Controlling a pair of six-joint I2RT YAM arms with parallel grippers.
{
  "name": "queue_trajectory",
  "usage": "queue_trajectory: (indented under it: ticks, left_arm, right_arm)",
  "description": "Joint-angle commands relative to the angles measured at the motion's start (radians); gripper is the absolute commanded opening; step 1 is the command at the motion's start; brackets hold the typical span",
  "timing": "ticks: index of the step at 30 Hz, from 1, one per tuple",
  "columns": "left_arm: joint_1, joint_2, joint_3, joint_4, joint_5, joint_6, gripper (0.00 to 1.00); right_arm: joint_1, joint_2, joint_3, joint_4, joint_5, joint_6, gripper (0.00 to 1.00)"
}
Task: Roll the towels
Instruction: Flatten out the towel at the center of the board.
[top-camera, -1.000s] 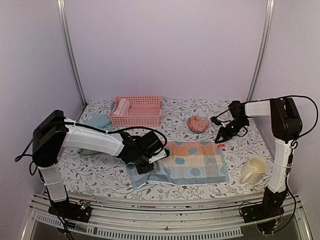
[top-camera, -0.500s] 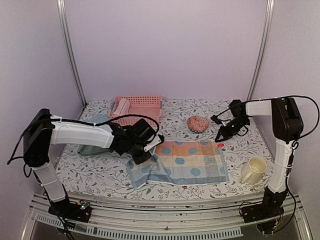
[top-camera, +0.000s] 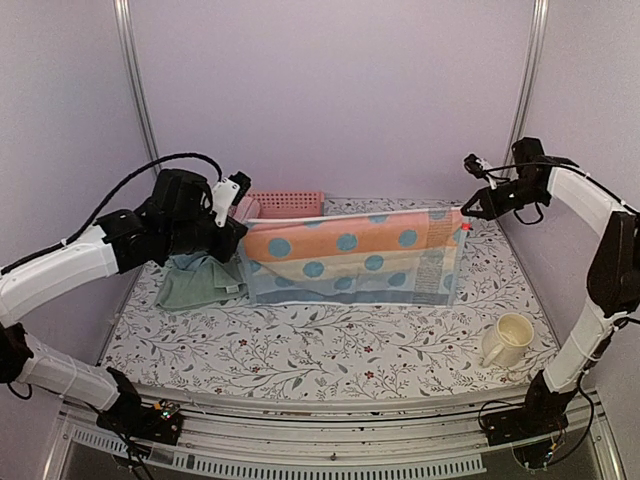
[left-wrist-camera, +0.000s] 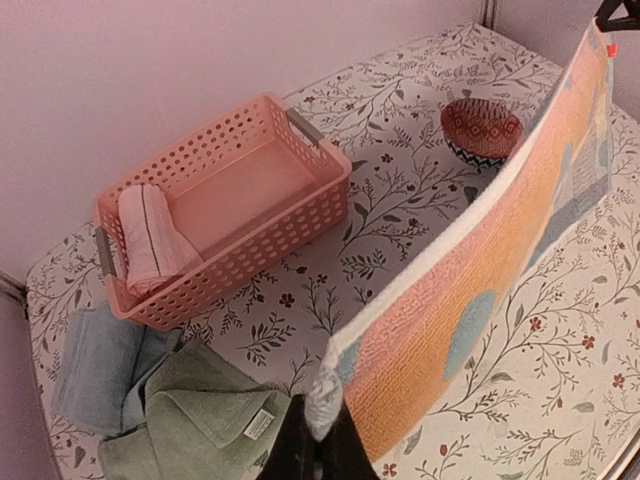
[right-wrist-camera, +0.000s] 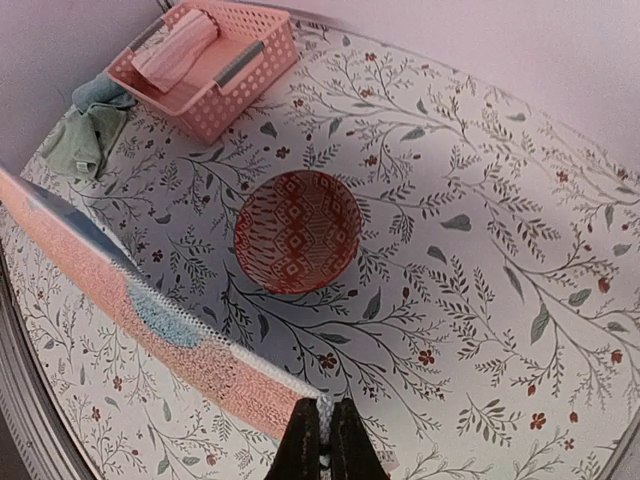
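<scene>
The spotted towel (top-camera: 350, 255) hangs taut as a flat sheet on the near side of the pink basket (top-camera: 285, 200). It runs from the basket's left end to well past its right end, and its lower edge is close to the table (top-camera: 330, 350); I cannot tell whether it touches. The left gripper (top-camera: 243, 222) has its fingers pressed together on the towel's upper left corner. The right gripper (top-camera: 465, 213) pinches the upper right corner, beside a small red tag. Nearer than the towel lies a broad stretch of bare floral tablecloth.

The towel is nubby terry, banded peach, pale blue and cream, with round blue spots. The basket is perforated plastic with grey handles, and a rolled pink towel (left-wrist-camera: 150, 240) lies against its left wall. Just near-left of the basket, a crumpled sage green towel (left-wrist-camera: 200, 420) with a sewn label overlaps a light blue towel (left-wrist-camera: 95, 370).

To the basket's right stands a red patterned bowl (right-wrist-camera: 298, 232), hidden by the towel in the top view. A cream mug (top-camera: 507, 340) stands well apart, far right and nearer. Both wrist views cut off their fingers at the frame's bottom.
</scene>
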Motion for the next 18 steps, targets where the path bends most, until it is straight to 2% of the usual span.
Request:
queue_trajectory:
  ticks: [1,8,13,18]
  left_arm:
    - [0.022,-0.103,0.002,-0.028,-0.012,-0.013,0.00]
    - [0.009,-0.311,-0.041,0.003,0.092,-0.051,0.00]
    - [-0.056,-0.461,-0.118,-0.004,0.112,-0.093,0.00]
    - [-0.193,-0.534,-0.225,-0.018,0.175,-0.162,0.00]
  right_arm:
    - [-0.025,-0.140,0.076,-0.057,0.000,-0.027,0.03]
    - [-0.025,-0.343,0.059,-0.114,-0.098,-0.037,0.03]
    - [-0.025,-0.526,-0.102,-0.157,-0.175,-0.119,0.03]
    - [-0.025,-0.730,-0.276,-0.245,-0.272,-0.282,0.03]
